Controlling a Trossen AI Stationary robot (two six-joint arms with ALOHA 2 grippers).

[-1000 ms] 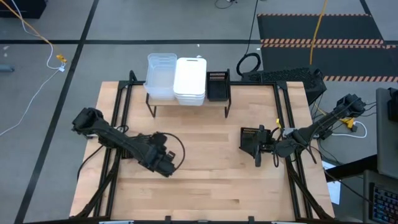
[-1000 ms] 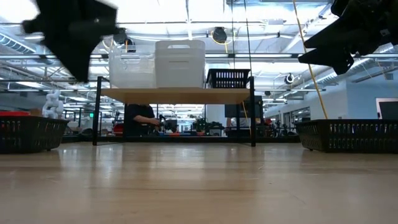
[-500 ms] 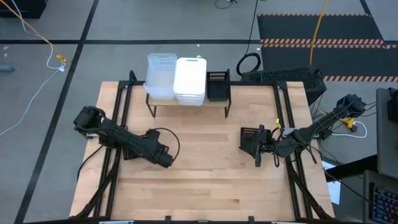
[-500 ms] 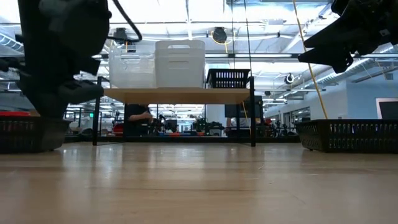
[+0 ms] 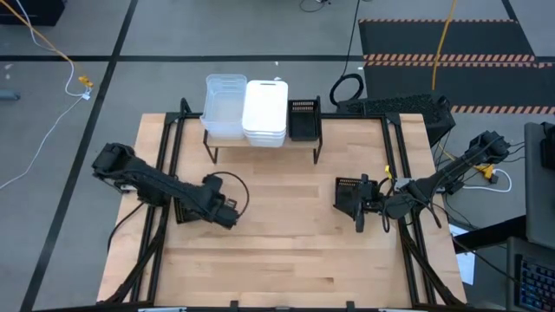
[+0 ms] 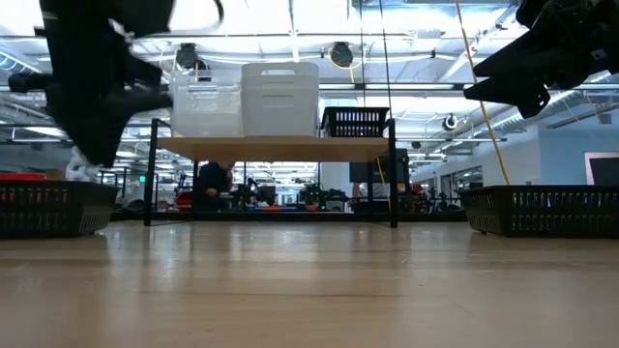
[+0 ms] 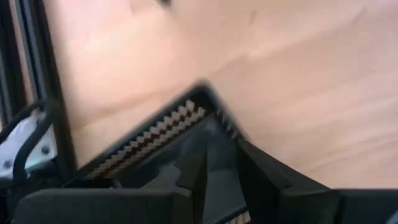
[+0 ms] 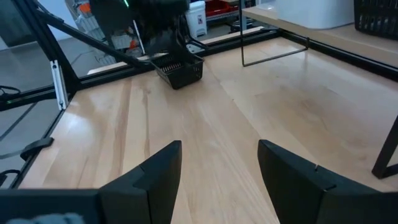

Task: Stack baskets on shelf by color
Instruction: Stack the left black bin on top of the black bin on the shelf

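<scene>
The shelf (image 5: 260, 144) stands at the table's far edge and carries stacked clear baskets (image 5: 224, 108), stacked white baskets (image 5: 264, 113) and one black basket (image 5: 303, 120). A second black basket (image 6: 48, 208) rests on the table at the left. My left gripper (image 5: 222, 213) is open and hovers just above this basket's corner (image 7: 186, 115). It also shows in the right wrist view (image 8: 180, 70). A third black basket (image 5: 349, 192) rests on the table at the right. My right gripper (image 5: 359, 206) is open and empty, raised above it (image 6: 527, 72).
Bare wooden tabletop (image 5: 286, 251) lies between the two arms and toward the near edge. Black frame rails (image 5: 165, 165) run along the table's left and right sides. A person (image 6: 215, 184) shows in the room behind the shelf.
My left gripper has gone toward the table's left edge and a little toward the far edge, coming over the left black basket. In the low view it dipped and then rose a little. The left black basket has shifted a little to the right; the other baskets have stayed in place.
</scene>
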